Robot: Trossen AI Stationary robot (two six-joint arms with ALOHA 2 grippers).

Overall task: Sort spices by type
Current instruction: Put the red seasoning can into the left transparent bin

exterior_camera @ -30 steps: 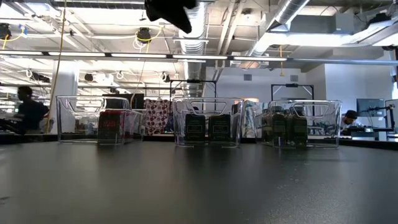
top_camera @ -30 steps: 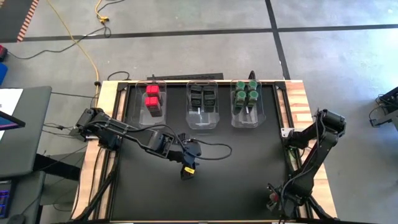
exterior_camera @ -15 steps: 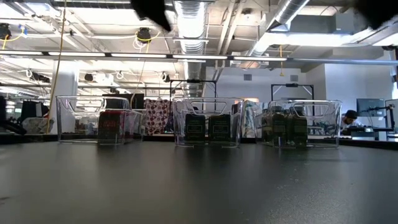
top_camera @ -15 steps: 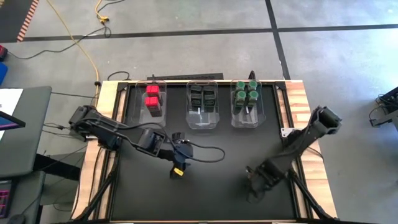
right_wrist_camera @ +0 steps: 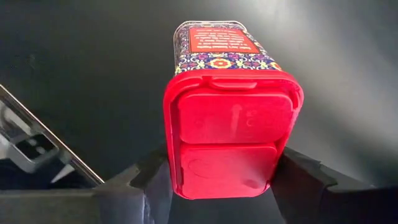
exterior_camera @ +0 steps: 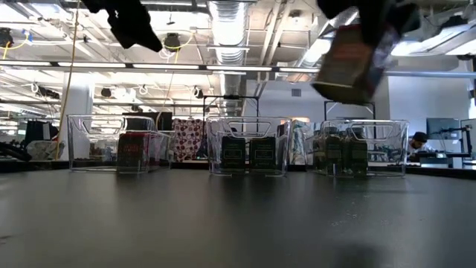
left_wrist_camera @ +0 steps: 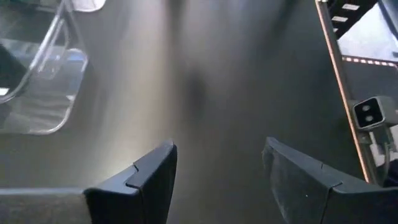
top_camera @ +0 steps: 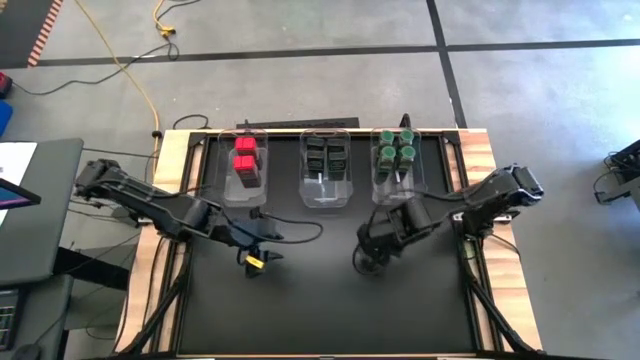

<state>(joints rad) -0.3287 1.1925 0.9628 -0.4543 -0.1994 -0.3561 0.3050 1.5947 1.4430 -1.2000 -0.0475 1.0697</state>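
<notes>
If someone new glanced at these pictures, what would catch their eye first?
The red-topped spice container gripped between the right gripper's fingers, carried above the black table. Next, three clear bins at the far edge hold sorted spices. The left gripper hangs open and empty over the table's left side.

overhead, table-level, two wrist cameras

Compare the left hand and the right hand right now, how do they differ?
The right hand is shut on a red-topped spice container; the left hand is open and holds nothing. The right hand hangs before the green-jar bin, the left hand before the red-container bin. Both are above the black table.
</notes>
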